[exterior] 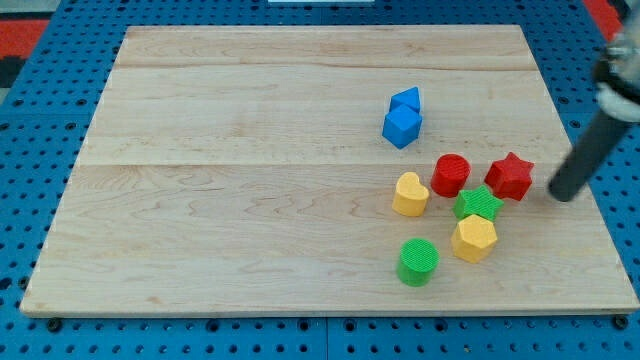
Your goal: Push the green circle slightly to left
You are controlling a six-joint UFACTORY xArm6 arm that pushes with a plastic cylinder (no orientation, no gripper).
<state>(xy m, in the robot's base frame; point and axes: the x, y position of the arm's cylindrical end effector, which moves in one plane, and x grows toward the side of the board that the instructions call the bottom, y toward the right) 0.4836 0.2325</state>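
The green circle lies near the view's bottom, right of centre, on the wooden board. My tip is at the board's right side, well up and to the right of the green circle and just right of the red star. The yellow hexagon sits close to the green circle's upper right, without clear contact.
A green star sits above the yellow hexagon. A red circle and a yellow heart lie above the green circle. Two blue blocks sit together further up. The board's right edge is near my tip.
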